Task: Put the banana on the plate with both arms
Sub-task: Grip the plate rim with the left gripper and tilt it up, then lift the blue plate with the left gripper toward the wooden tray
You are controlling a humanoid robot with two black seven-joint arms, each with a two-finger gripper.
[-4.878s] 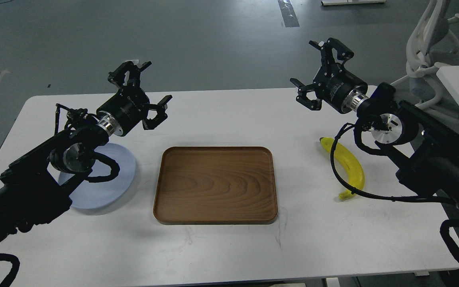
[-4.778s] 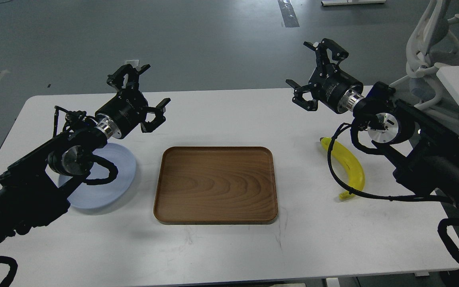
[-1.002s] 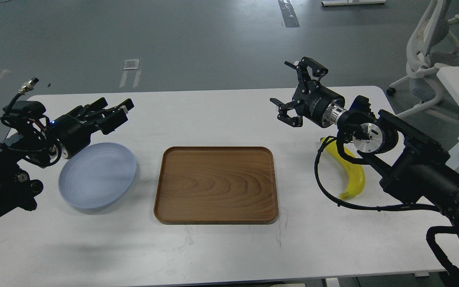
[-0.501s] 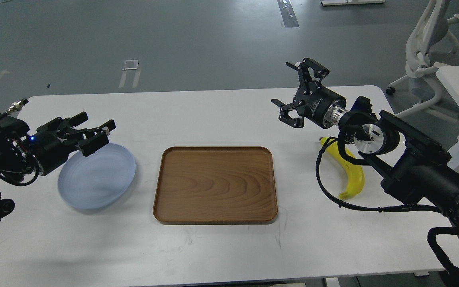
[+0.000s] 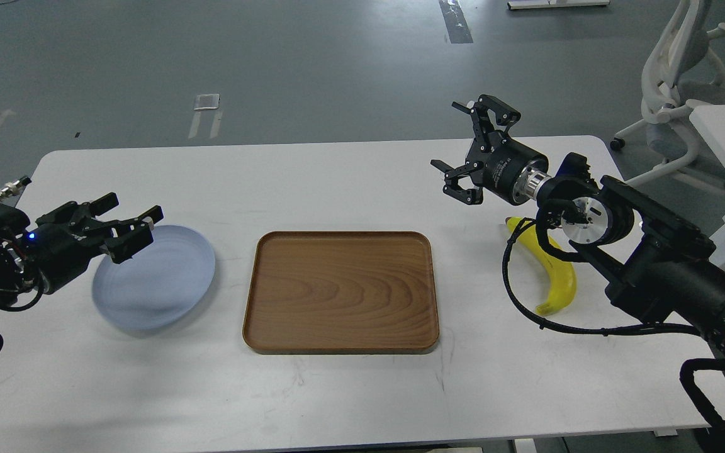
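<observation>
Banana [image 5: 556, 264] untouched on the table's [image 5: 350, 182] right side; plate [image 5: 167, 283] far left, wooden tray [image 5: 340, 289] between them.

Right gripper [image 5: 472, 151] spread wide, empty, just beyond the banana's far end; its cable [image 5: 517, 296] loops round the fruit and may drag or roll it as the arm moves. Left gripper [image 5: 124, 226] spread wide, empty, over the plate's far-left rim; descending, it could nudge or tip the plate.
</observation>
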